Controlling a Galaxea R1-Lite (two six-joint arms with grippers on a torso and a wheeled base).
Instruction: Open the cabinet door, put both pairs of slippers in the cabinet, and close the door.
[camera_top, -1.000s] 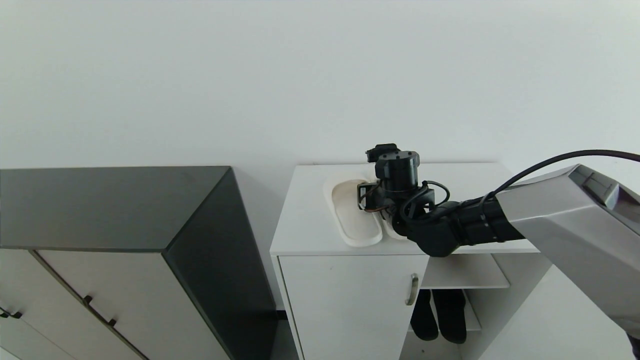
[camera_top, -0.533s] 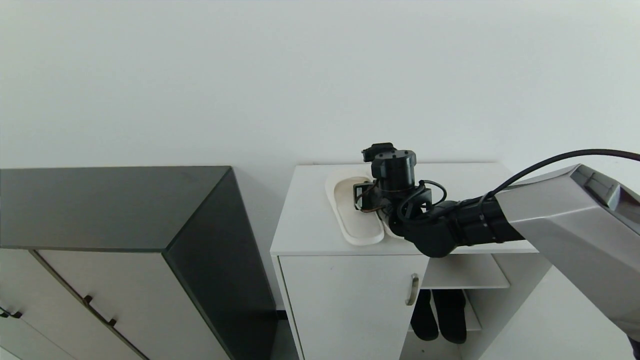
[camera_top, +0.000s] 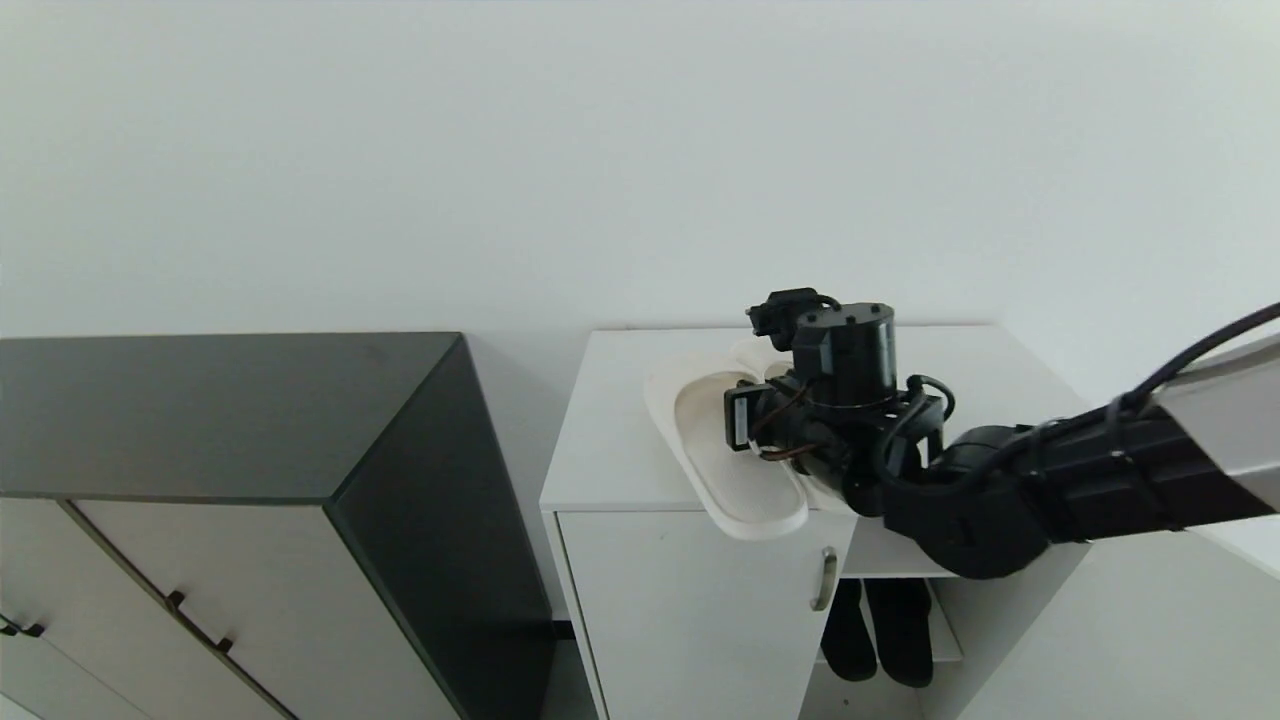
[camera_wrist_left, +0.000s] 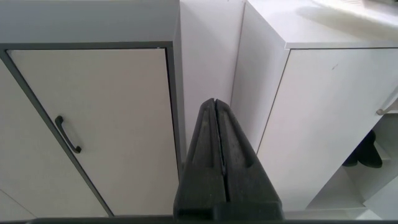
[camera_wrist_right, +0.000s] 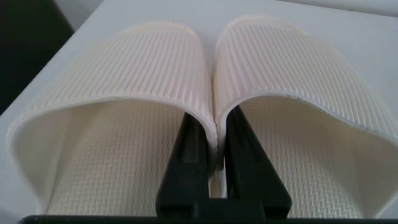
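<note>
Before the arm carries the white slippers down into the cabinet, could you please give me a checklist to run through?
1. Grip: right gripper is closed on the inner strap edges of both white slippers: ok.
2. Slippers clear of the cabinet top: the heels overhang its front edge, but whether they are lifted off is unclear: cannot tell.
3. Way in: the open compartment is exposed on the cabinet's right side: ok.
4. Room inside: black slippers stand on the lower shelf, and the arm hides the space above: cannot tell.
5. Left gripper is closed and low in front of the cabinets, out of the path: ok.
</note>
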